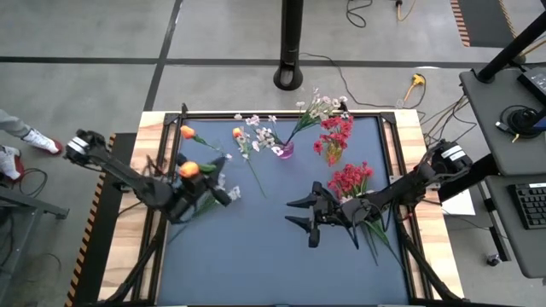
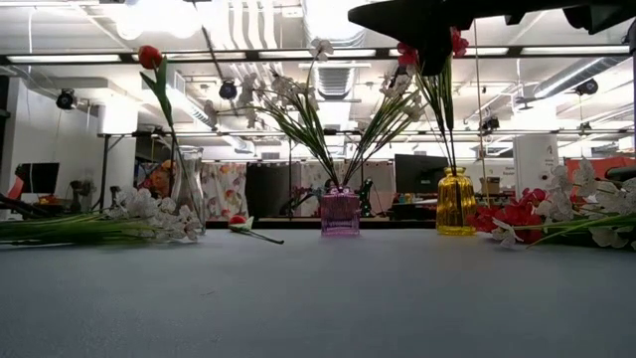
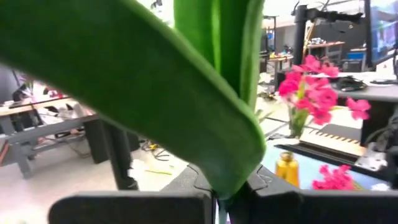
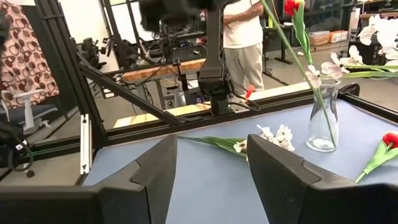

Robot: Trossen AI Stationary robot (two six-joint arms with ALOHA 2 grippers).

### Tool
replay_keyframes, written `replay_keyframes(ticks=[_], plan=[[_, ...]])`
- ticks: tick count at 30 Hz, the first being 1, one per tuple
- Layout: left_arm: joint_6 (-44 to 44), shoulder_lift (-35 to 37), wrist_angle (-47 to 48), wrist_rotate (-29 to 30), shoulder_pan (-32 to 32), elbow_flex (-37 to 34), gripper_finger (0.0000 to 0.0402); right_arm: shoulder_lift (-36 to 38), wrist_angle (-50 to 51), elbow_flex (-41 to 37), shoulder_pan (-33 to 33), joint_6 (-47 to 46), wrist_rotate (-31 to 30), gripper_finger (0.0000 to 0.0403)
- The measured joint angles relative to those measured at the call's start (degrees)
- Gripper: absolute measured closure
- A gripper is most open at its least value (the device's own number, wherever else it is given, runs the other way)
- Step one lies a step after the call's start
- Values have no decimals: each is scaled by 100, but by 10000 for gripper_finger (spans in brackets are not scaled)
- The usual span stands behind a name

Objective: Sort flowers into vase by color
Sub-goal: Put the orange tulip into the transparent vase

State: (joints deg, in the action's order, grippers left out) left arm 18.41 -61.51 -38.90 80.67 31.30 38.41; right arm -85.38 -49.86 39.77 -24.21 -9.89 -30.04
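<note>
1. High view: The left gripper (image 1: 192, 189) is seen clenched on the green stem of an orange tulip-like bud (image 1: 188, 169), which stands just above the fingers. A clear glass vase (image 1: 166, 166) already holding one orange tulip (image 1: 187, 132) lies just beside this claw. The right gripper (image 1: 305, 217) is seen released, fingers spread over bare blue mat (image 1: 273, 264), with a loose red blossom spray (image 1: 350, 179) just behind it. A purple vase with white sprays (image 1: 284, 150) and a yellow vase with red blossoms (image 1: 333, 153) stand well beyond both claws.

2. Low view: The clear vase, purple vase (image 2: 340, 213) and yellow vase (image 2: 455, 202) are seen upright in a row. White sprays (image 2: 149, 214) lie flat on the mat. Only the right claw's fingertips can be made out here.

3. Left wrist view: The broad green leaf and stem (image 3: 205, 81) are seen pinched at the fingers, filling the view.

4. Right wrist view: The fingers (image 4: 149, 180) stand apart and hold nothing; the clear vase (image 4: 324, 124) is well ahead of them.

5. Step in hand, as judged: the held stem should be kept upright, its lower end centred over the narrow clear neck, lowered slowly, and let go only once seated, lest the vase be tipped.
</note>
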Motion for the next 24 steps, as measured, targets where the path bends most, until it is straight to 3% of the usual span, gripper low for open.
replay_keyframes(ticks=[11, 24], plan=[[-359, 1666, 2161, 325, -94, 2, 402, 0, -3, 0, 26, 28, 0, 214], [-51, 2393, 2506, 234, -485, 2, 401, 0, -5, 0, 101, 44, -2, 213]])
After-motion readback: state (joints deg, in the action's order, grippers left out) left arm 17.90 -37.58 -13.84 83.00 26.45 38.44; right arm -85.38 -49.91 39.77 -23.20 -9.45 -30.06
